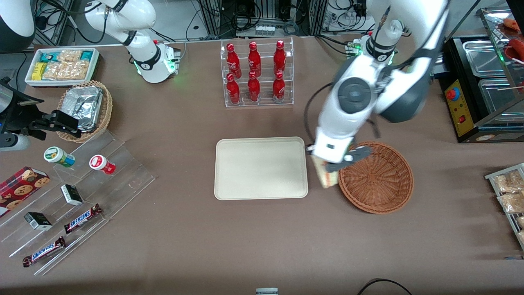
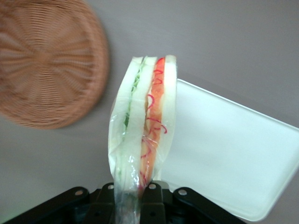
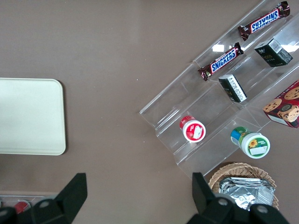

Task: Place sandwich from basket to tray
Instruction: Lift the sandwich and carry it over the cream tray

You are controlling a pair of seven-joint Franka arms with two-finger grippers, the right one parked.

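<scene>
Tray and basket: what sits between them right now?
In the front view, the sandwich, held by the gripper, hangs between tray and basket.

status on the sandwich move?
Gripper shut on sandwich, hanging between basket and tray. Basket shows bare, tray bare. Nothing in the way.

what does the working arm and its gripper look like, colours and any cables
The left arm has glossy white rounded shells with dark grey joint sections and a round grey cap on one joint. A black cable loops beside its wrist, and a green light glows at its base. The gripper is black, with dark fingers showing small screws, mounted under a white wrist block.
</scene>
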